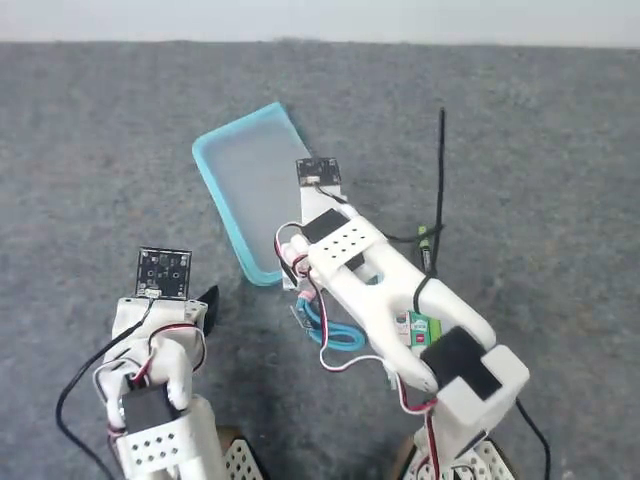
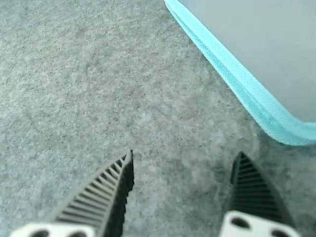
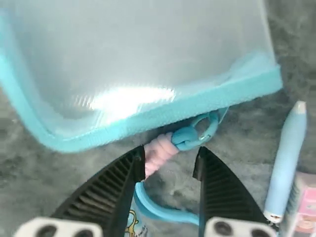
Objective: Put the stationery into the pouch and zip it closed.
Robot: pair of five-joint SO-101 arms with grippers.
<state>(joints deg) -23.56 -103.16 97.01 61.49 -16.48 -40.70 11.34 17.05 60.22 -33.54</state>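
Since the pale blue pen (image 3: 287,158) and the pink boxed item (image 3: 303,202) lie out on the grey carpeted table (image 2: 74,74) just beside the right arm, the step in hand is judged to be opening the zip. The left gripper (image 2: 185,154) is held released over bare carpet near the flat translucent plastic pouch with teal binding (image 2: 276,39), and would best be set on that binding so the pouch is not dragged. The right gripper (image 3: 171,149) is seen unclenched astride the pink knotted zip pull (image 3: 157,152), with one finger touching it and a gap at the other. The pull should be pinched squarely, then drawn low along the zip line. No writing can be read, and a small yellow cartoon print (image 3: 129,220) is partly hidden.
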